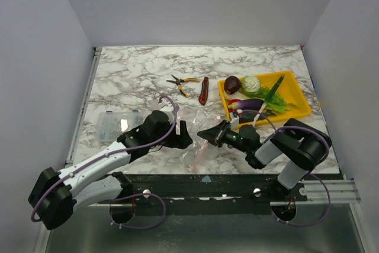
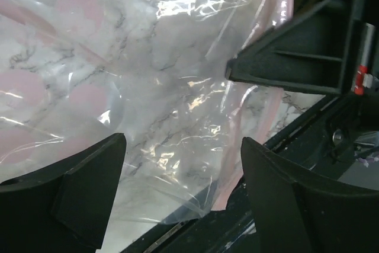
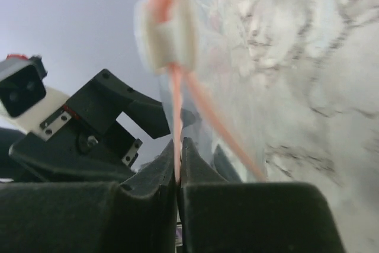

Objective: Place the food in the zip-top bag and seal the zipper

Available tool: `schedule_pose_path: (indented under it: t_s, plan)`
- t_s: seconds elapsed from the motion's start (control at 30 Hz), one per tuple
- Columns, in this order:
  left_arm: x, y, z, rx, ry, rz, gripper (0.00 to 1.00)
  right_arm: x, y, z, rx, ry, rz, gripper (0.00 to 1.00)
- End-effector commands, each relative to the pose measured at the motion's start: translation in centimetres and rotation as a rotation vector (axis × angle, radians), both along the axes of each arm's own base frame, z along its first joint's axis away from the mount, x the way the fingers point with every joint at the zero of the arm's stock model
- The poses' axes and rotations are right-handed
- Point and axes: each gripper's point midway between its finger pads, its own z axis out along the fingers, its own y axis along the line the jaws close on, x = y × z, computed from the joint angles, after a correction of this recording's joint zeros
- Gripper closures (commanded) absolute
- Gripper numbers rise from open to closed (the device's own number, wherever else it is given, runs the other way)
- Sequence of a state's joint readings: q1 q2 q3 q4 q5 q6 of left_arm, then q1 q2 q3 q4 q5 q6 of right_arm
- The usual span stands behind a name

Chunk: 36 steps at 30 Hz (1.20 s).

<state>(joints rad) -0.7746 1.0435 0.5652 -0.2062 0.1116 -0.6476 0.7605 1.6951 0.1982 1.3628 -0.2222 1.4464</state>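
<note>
The right end effector point(image 3: 179, 146) is pinching the zipper point(image 3: 176, 96) of the zip-top bag point(image 1: 197, 151) at the surface's point(image 1: 136, 69) six o'clock edge, the left end effector point(image 2: 182, 140) is hovering spread over its film from nine o'clock, and the food point(image 1: 251, 87) is sitting in a yellow tray point(image 1: 296, 111) at two o'clock, beyond pliers point(image 1: 180, 82) and a utility knife point(image 1: 204, 90).

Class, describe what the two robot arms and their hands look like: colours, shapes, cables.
Both arms pair black joints with white links. A thin purple cable loops along each. The left hand and right hand are black, with blocky wedge-shaped fingers.
</note>
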Motion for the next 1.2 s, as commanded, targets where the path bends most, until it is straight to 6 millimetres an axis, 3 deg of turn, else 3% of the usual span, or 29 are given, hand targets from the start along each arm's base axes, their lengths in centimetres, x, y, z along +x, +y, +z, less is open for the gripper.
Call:
schedule_pose_path:
  t_s: [0.0, 0.07, 0.13, 0.27, 0.4, 0.63, 0.7, 0.8, 0.9, 1.07, 1.17]
  plan:
    - [-0.3, 0.5, 5.5, -0.013, -0.151, -0.053, 0.17, 0.2, 2.2, 1.3, -0.016, 0.09, 0.068, 0.95]
    - [-0.4, 1.2, 6.9, 0.064, -0.184, -0.029, 0.16, 1.3, 3.0, 0.5, -0.123, 0.223, 0.037, 0.95]
    - [0.0, 1.7, 8.6, 0.15, -0.25, 0.02, 0.17, 2.2, 4.0, 2.0, -0.175, 0.242, 0.018, 0.99]
    - [0.7, 2.5, 10.1, 0.256, -0.341, 0.096, 0.2, 3.5, 5.4, 6.1, -0.126, 0.222, -0.008, 0.99]
    - [1.1, 2.4, 10.8, 0.303, -0.394, 0.113, 0.22, 3.7, 6.7, 8.0, -0.103, 0.235, 0.0, 0.99]
    - [2.0, 2.3, 11.8, 0.435, -0.453, 0.133, 0.48, 3.9, 7.5, 10.2, -0.108, 0.231, -0.058, 0.99]
    - [1.9, 2.0, 11.7, 0.461, -0.444, 0.117, 0.47, 4.1, 7.3, 10.6, -0.099, 0.239, -0.086, 0.99]
    - [1.3, 1.0, 11.3, 0.451, -0.432, 0.063, 0.36, 4.2, 7.1, 11.1, -0.082, 0.256, -0.121, 0.99]
    - [1.3, 0.3, 11.0, 0.449, -0.447, 0.048, 0.37, 4.1, 7.4, 11.8, -0.069, 0.255, -0.121, 0.99]
    - [1.6, 0.7, 10.9, 0.523, -0.44, 0.056, 0.63, 4.4, 7.6, 12.8, -0.071, 0.248, -0.143, 0.99]
    - [1.6, 1.0, 10.9, 0.518, -0.447, 0.066, 0.79, 4.4, 7.5, 12.7, -0.106, 0.219, -0.142, 0.93]
